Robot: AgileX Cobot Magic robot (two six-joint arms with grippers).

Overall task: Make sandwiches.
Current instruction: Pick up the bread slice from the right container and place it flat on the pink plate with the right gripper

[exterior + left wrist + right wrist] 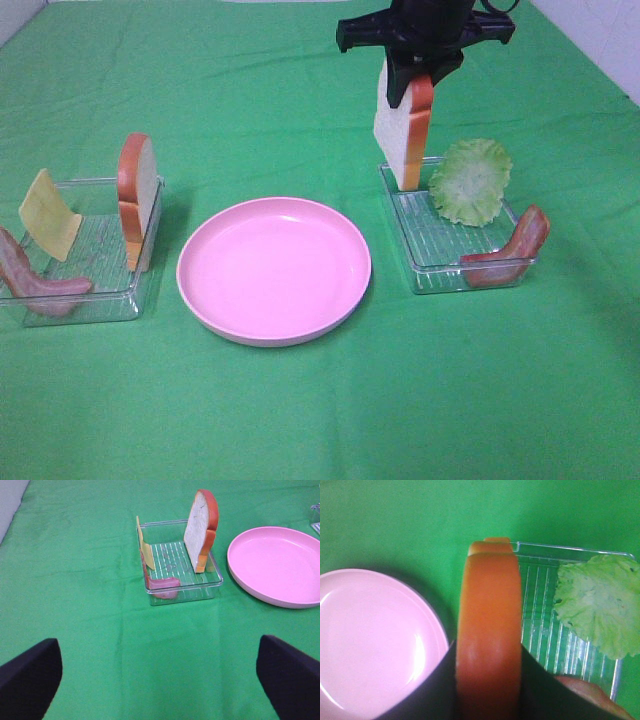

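Note:
My right gripper [412,85] is shut on the top crust of an upright white bread slice [402,130] over the far left corner of the right clear tray [440,272]. In the right wrist view the slice's orange crust [490,630] fills the space between the dark fingers [540,690]. A second bread slice [137,195] stands in the left tray [100,300]. My left gripper [160,680] is open, high over bare cloth short of that tray [180,587]. The pink plate [273,270] holds nothing. No stacked sandwich is in view.
Lettuce [472,180] and a bacon strip [510,255] lean in the right tray. Yellow cheese [48,215] and bacon [35,280] sit in the left tray. Green cloth covers the table all round.

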